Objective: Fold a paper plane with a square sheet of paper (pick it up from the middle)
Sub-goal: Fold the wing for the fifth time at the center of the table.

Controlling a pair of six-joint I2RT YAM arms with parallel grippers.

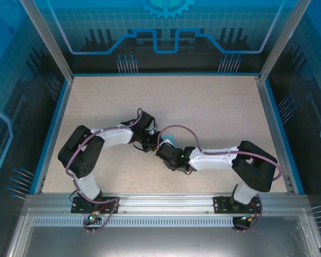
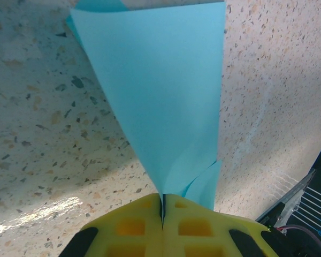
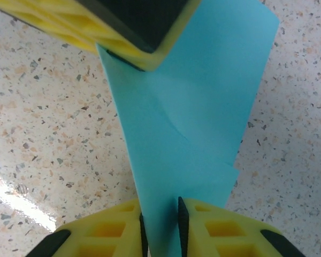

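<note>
While the left hand (image 2: 162, 202) is clamped tight on one end of the folded blue paper (image 2: 160, 96), the right hand (image 3: 160, 209) straddles the other end — jaws narrowly apart, pinch unclear — at mid-frame in the top view, over the table (image 1: 214, 107).

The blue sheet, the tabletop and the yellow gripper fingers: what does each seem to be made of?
Square sheet of paper: thin paper, matte light blue; it bends softly and holds creases.
Tabletop: looks like speckled stone or laminate, slightly glossy, since light reflects.
Gripper fingers: likely moulded plastic or rubber, matte yellow, with square recesses.
</note>
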